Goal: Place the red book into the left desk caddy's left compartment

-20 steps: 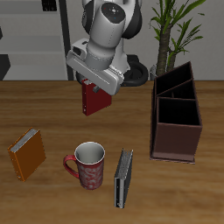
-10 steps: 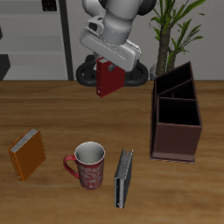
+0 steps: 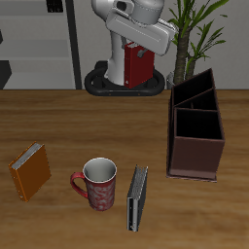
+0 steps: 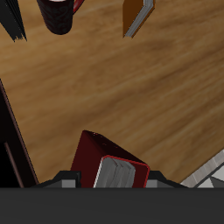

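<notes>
Exterior view
Gripper [image 3: 136, 49]: up high over the table's back part, in front of the robot base; clamped on the red book [image 3: 135, 66], which hangs upright below it, well clear of the tabletop
Red book: dark-red cover w/ a pale strip of page edges facing the camera; in the air, not touching anything but the claw
Left desk caddy [image 3: 195, 136]: dark brown open-top box w/ inner dividers, standing on the table [image 3: 68, 122] nearer the plant [image 3: 195, 34]; well apart from the book, lower and closer to the front edge
Orange book [image 3: 30, 171]: standing upright on the wood, far side of the table from the caddy
Mug [image 3: 98, 184]: red patterned, upright, near the front edge, btw the orange book and the thin dark grey book [image 3: 137, 197]
Grey book: standing on edge just beside the mug

Wrist view
Red book [image 4: 107, 163]: held btw the fingers, white page edges toward the lens, wood tabletop far below
Mug [image 4: 58, 12]: only partly in shot
Orange book [image 4: 137, 15]: partly in shot, apart from the mug
Grey book [image 4: 12, 21]: dark sliver at the frame edge
</notes>
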Controlling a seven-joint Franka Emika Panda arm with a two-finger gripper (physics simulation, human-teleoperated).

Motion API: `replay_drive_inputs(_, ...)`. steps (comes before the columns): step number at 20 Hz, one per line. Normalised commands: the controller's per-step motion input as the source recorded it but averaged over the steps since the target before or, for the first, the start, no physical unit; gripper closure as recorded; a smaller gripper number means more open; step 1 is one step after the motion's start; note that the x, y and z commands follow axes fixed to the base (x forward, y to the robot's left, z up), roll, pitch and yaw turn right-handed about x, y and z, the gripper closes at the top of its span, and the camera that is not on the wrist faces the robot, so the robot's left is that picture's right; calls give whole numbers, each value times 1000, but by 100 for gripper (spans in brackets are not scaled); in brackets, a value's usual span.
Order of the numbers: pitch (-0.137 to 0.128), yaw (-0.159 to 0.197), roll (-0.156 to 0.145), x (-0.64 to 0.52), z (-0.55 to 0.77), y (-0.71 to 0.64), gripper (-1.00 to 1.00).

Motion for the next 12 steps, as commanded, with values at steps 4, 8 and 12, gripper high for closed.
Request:
replay_drive_inputs(4,-32,29,-1,-257,201,244,100)
replay_drive_inputs(8,-23,8,-8,-255,157,267,100)
replay_drive_inputs(12,-6,22,14,-256,85,405,100)
